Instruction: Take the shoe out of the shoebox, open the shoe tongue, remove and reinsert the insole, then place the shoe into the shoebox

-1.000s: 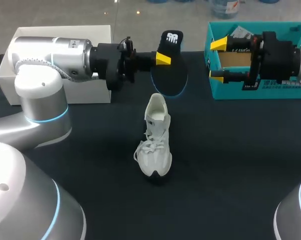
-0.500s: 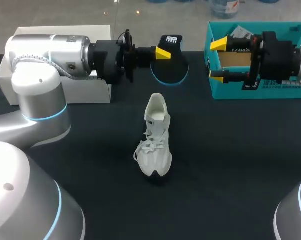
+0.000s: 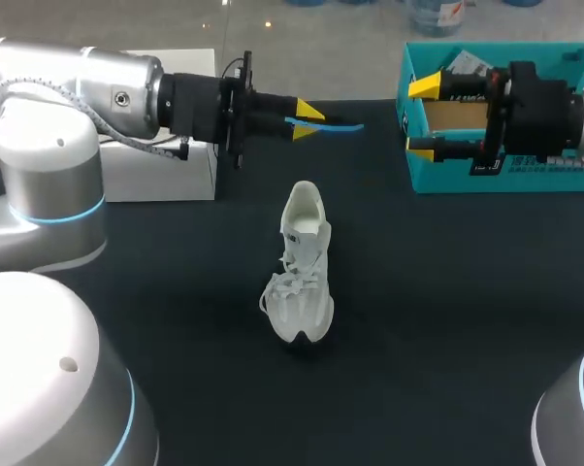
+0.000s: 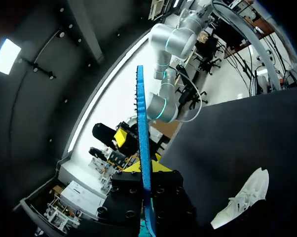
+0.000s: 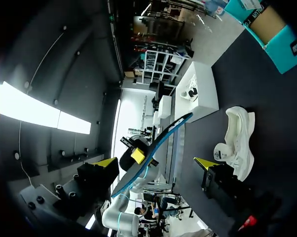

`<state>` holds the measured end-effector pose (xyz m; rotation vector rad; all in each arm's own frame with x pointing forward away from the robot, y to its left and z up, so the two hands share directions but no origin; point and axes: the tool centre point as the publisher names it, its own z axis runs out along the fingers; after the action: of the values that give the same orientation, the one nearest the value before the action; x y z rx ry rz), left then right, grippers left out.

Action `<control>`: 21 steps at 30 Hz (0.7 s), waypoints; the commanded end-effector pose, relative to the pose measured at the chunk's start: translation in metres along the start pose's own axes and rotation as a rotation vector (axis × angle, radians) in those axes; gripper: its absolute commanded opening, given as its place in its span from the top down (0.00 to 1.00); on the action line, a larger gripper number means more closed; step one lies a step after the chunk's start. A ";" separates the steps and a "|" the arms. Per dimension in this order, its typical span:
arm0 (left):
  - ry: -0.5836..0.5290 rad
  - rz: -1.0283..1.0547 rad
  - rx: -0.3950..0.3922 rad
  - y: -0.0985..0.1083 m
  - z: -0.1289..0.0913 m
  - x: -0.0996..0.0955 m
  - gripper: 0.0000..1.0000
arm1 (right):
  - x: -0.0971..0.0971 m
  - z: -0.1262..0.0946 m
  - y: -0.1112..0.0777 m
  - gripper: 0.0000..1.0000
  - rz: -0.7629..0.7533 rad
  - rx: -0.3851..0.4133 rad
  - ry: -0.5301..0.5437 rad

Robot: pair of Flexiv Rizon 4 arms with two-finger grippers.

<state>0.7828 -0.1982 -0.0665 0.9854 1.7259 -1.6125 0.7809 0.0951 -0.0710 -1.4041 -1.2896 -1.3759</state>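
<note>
Turning its wrist, the left arm [image 3: 88,87] had swung the pulled insole [image 3: 329,124] from face-on to edge-on.
The teal shoebox [image 3: 505,180] sat just beside the right gripper [image 3: 425,116], which hung spread wide and empty, neither having moved. The white shoe [image 3: 302,267] stood unmoved on the table, below the left gripper [image 3: 307,116] and well apart from it. That gripper was clamped on one long side of the insole. A second before, its black face had stood upright. Now only its blue edge showed, lying level. Removal looked done, with reinsertion into the shoe likely next.
</note>
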 end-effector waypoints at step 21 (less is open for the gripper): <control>0.012 -0.781 -0.007 0.001 0.003 -0.007 1.00 | 0.000 0.002 -0.001 0.00 0.001 -0.002 -0.003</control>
<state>0.7853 -0.2007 -0.0616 0.3810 2.2470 -1.9955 0.7809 0.0951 -0.0711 -1.4041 -1.2895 -1.3762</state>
